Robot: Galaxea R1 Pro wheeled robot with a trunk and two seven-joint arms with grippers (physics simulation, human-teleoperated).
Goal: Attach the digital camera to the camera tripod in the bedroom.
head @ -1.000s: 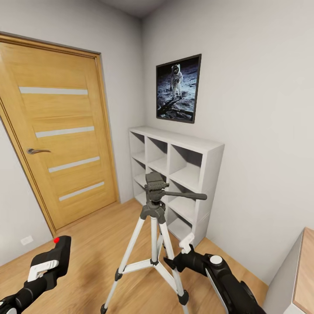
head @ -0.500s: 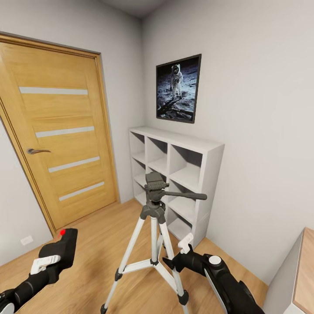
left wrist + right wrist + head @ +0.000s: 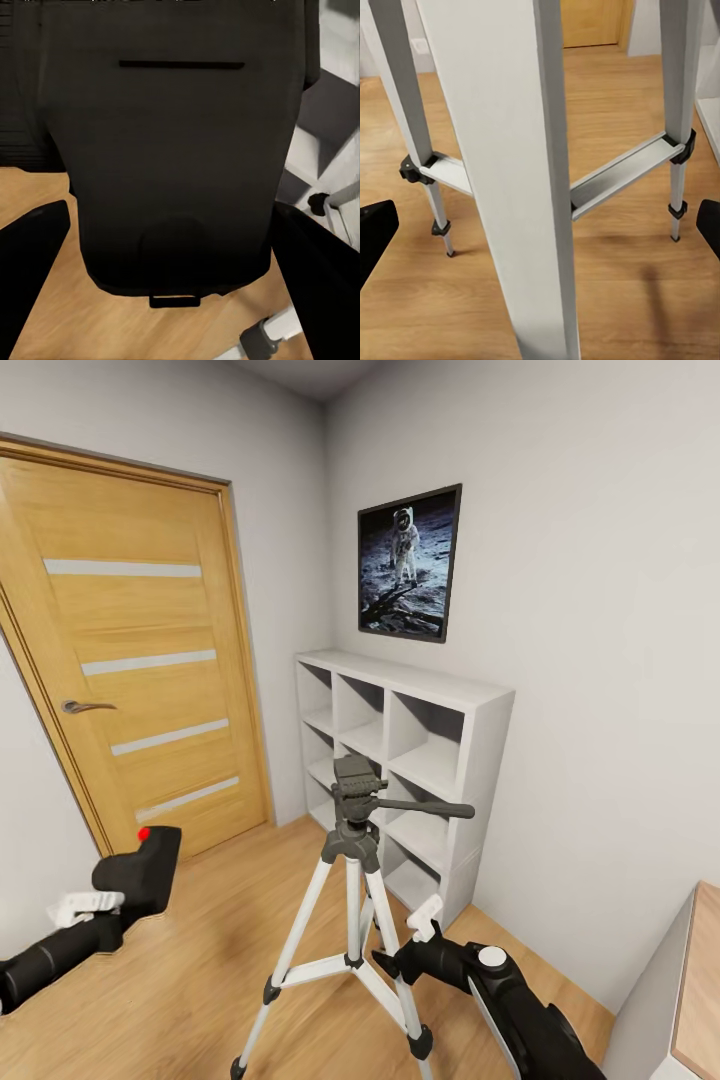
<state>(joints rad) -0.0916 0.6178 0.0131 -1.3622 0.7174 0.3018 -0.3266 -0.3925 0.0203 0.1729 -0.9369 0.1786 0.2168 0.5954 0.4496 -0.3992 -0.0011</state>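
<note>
The black digital camera (image 3: 140, 872), its red dot on top, is held up at the left, well left of the camera tripod (image 3: 353, 860) and lower than the tripod's black head (image 3: 355, 785). My left gripper (image 3: 112, 902) is shut on the camera; in the left wrist view the camera's body (image 3: 176, 165) sits between the dark fingers (image 3: 30, 277). The tripod stands on the wood floor with its side handle (image 3: 430, 810) pointing right. My right gripper (image 3: 408, 940) is open around a silver tripod leg (image 3: 510, 172), with its fingertips wide apart on either side.
An oak door (image 3: 140, 660) is at the left. White cube shelving (image 3: 430, 760) stands against the right wall behind the tripod, under a framed astronaut picture (image 3: 408, 565). A wood-topped piece of furniture (image 3: 700, 1000) is at the lower right.
My left arm has raised the camera and moved it a little to the right. The right arm and the tripod have stayed put.
</note>
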